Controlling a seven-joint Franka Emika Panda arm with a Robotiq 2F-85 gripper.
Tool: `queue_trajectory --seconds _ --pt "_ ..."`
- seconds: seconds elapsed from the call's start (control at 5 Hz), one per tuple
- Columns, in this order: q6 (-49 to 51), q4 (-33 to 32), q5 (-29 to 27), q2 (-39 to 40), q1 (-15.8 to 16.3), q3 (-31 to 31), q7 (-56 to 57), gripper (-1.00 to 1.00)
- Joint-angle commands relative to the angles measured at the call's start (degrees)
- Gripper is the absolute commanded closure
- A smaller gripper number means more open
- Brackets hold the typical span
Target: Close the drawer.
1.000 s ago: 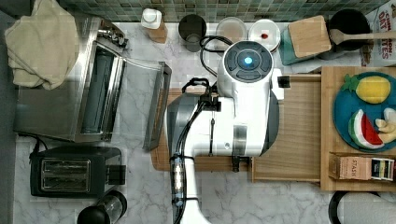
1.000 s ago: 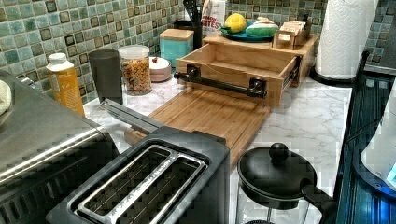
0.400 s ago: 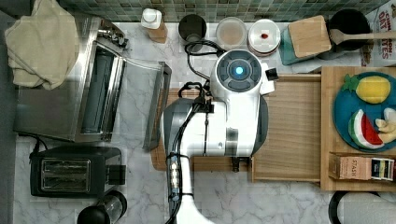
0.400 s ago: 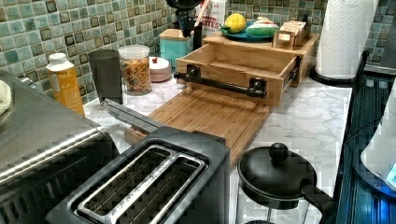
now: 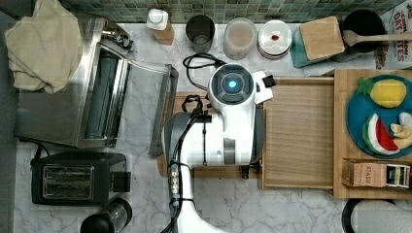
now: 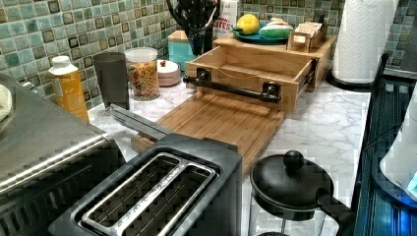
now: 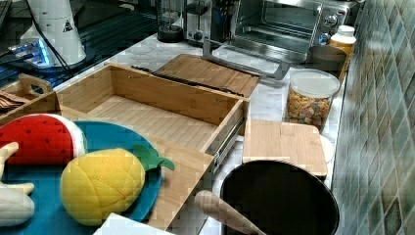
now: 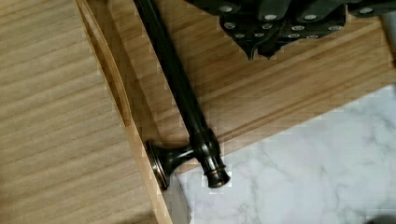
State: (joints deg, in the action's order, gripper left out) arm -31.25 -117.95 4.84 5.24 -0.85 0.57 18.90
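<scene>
- Since a second ago, in the top view, the arm (image 5: 221,131) has slid toward the top view's left, leaving more of the drawer floor bare.
- On the top view's left of the drawer lies the cutting board (image 6: 221,118), flat on the table (image 6: 324,113); a low claw (image 8: 268,28) could scrape it.
- Whether the claw is spread or pressed together, I cannot tell.
- Further right, the drawer (image 5: 299,141) stands fully pulled out, its handle (image 8: 180,88) beside the claw; an off-centre push could skew and jam it.

Marble counter (image 5: 141,121) carries cutting board (image 6: 216,120), toaster (image 5: 73,177), apparently jars (image 5: 240,36).
</scene>
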Motion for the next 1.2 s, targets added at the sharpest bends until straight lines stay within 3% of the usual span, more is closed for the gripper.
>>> queue_trajectory --seconds 0.2,0.6,1.2 --pt "-5.48 -5.30 6.95 2.54 1.07 1.15 6.58 1.00" --pt "-17.46 -11.53 15.21 4.00 0.80 0.12 1.36 1.00" --pt "-21.11 -14.78 13.37 6.45 -0.89 -1.23 5.14 1.00"
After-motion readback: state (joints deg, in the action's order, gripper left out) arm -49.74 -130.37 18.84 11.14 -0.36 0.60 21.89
